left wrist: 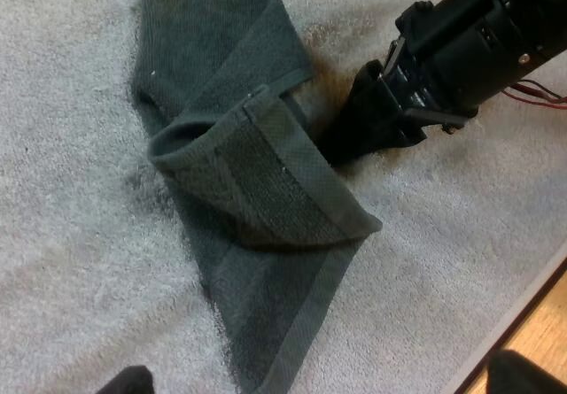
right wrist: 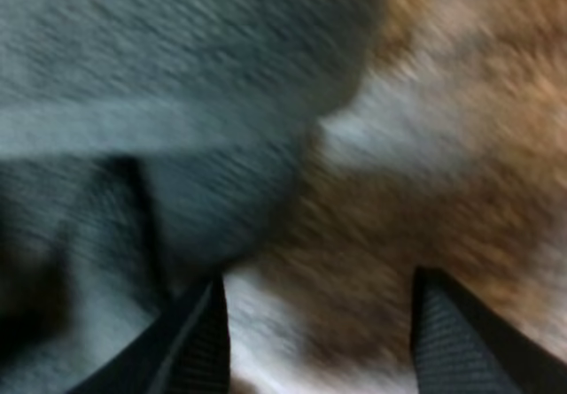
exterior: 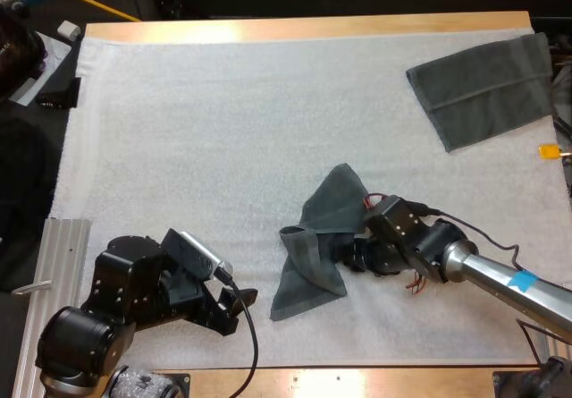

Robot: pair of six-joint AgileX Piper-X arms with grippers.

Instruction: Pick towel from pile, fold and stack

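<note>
A crumpled dark grey-green towel [exterior: 315, 246] lies on the white mat [exterior: 223, 148], twisted, with one hemmed corner folded over itself [left wrist: 266, 181]. My right gripper [exterior: 355, 255] sits low at the towel's right edge, open; its fingers [right wrist: 199, 341] stand apart over bare mat, with the towel against the left one. In the left wrist view my right gripper [left wrist: 368, 119] touches the mat right beside the fold. My left gripper [exterior: 239, 301] rests near the front edge, a little left of the towel's lower corner, open with nothing between its fingertips [left wrist: 124, 382].
A second towel [exterior: 483, 89] lies flat and folded at the mat's far right corner. The table's wooden front edge [exterior: 357, 380] runs along the bottom of the high view. Bare mat stretches across the middle and left.
</note>
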